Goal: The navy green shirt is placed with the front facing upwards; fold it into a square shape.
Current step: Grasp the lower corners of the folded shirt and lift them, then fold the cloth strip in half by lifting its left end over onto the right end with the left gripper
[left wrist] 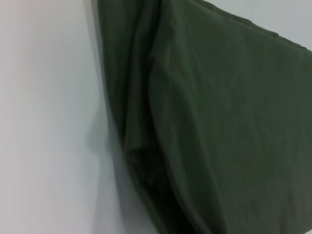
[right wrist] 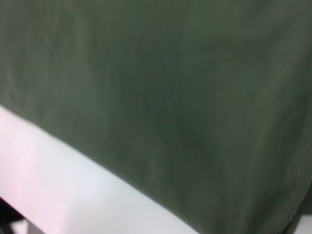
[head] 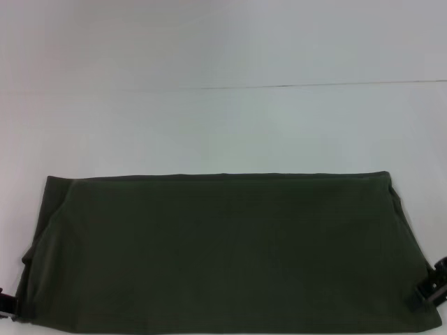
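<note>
Count: one navy green shirt (head: pixel 223 255), one white table (head: pixel 223 125), two grippers.
Shirt: folded into a wide band, plain side up, lying on the table's near half — long axis left to right, folded edge near.
Left gripper (head: pixel 5 304): at the shirt's near left corner — grip cannot be told.
Right gripper (head: pixel 434 287): at the near right corner, likewise unclear.

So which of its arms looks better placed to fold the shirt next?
Neither clearly. The left gripper and right gripper sit at opposite near corners of the shirt. A sideways fold could probably start from either side.
</note>
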